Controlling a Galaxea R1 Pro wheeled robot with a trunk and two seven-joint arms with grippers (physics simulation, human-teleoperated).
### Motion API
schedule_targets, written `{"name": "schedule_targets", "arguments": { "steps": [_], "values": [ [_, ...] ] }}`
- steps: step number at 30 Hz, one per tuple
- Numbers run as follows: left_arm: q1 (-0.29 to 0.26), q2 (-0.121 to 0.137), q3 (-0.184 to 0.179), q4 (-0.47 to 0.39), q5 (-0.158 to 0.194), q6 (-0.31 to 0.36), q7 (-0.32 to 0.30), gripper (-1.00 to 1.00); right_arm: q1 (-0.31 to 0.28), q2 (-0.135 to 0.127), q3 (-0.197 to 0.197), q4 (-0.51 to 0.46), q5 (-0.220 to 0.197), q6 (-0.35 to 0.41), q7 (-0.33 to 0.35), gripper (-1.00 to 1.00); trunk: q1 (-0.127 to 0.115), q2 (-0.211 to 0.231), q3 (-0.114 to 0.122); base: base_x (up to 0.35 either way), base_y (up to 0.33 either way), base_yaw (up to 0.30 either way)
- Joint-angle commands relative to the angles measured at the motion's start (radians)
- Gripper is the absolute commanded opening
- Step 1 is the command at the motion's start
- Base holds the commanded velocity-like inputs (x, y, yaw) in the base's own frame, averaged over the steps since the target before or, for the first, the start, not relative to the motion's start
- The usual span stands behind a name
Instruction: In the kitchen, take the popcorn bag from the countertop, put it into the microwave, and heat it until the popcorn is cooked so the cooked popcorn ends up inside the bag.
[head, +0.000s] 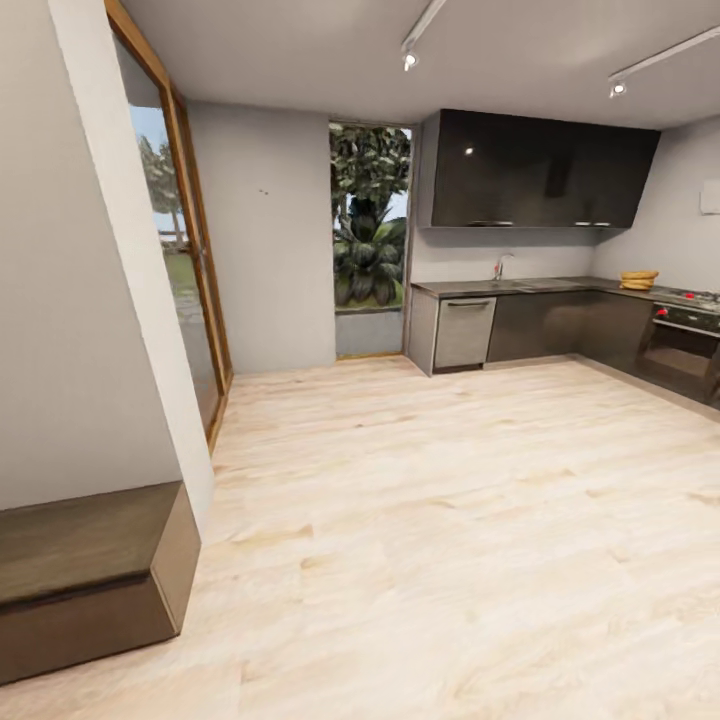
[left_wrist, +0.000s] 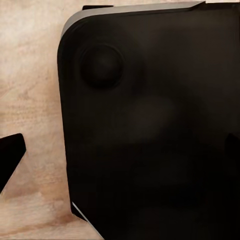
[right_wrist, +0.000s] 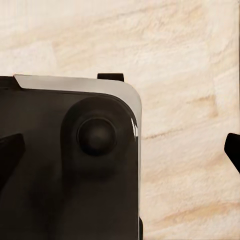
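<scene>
Pale wood floor (head: 450, 520) stretches toward the far-right bench (head: 520, 286); no popcorn bag or microwave can be made out there. Left wrist: the robot's dark base (left_wrist: 150, 130) over floor. Right wrist: likewise. Whether either tool is open, I cannot tell. Driving in could clip the near-left ledge (head: 90, 570).

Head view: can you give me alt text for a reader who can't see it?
A pale wood floor stretches to a far kitchen with a grey countertop, dark upper cabinets and a built-in oven. A glass door is at left.
</scene>
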Motion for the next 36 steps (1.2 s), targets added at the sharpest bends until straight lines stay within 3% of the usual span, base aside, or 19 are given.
{"name": "schedule_targets", "arguments": {
  "steps": [1, 36],
  "values": [
    [0.001, 0.0, -0.001, -0.002, -0.001, -0.001, 0.0, 1.0, -0.001, 0.0, 0.0, 0.001, 0.0, -0.003, 0.0, 1.0, 0.001, 0.0, -0.001, 0.341, 0.0, -0.247],
    [0.001, 0.006, 0.0, -0.002, -0.001, -0.001, 0.001, 1.0, -0.001, 0.0, 0.0, 0.001, 0.0, -0.003, -0.001, 1.0, 0.001, 0.0, -0.001, 0.341, 0.0, -0.242]
  ]
}}
